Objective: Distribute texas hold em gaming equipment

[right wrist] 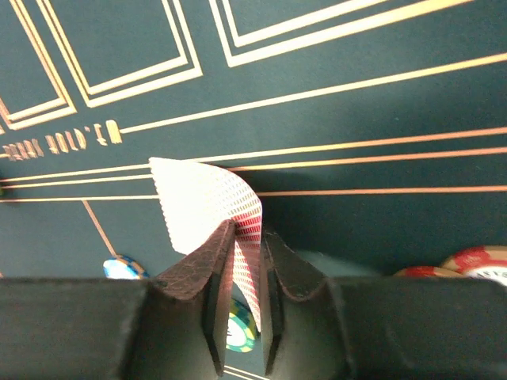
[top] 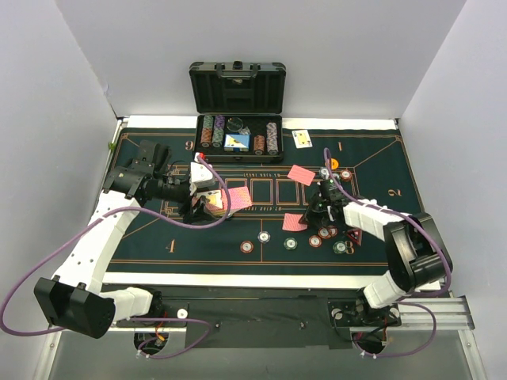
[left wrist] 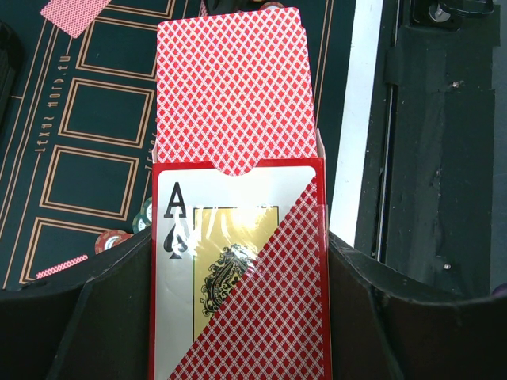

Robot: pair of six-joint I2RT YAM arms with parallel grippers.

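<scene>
Chips (top: 291, 241) and some cards (top: 301, 174) lie dealt; right tool (right wrist: 242, 265) pinches another card (right wrist: 198, 198), left tool (top: 207, 203) clamps the deck box (left wrist: 238, 309); dealing appears unfinished.

The mat (top: 198, 249) is matt dark green cloth, felt-like, with flat gold printed lines. At 12 o'clock on it, the case (top: 238, 87) is black and hard with a dull sheen. The box (left wrist: 238, 293) looks like thin card, its ace face glossy and catching glare. The cards (left wrist: 230, 87) standing out of it are smooth paper with a red lattice print. The card (right wrist: 202, 194) between the right fingers (right wrist: 194, 273) is thin and bends. Those fingers are dark with a fine rough grain. The left fingers (left wrist: 95, 317) are smooth matt black. The chips (top: 249, 246) look like glossy plastic. The arm shells (top: 95, 241) are smooth white plastic. At 5 o'clock a rail (top: 432, 310) is bare grooved metal.
</scene>
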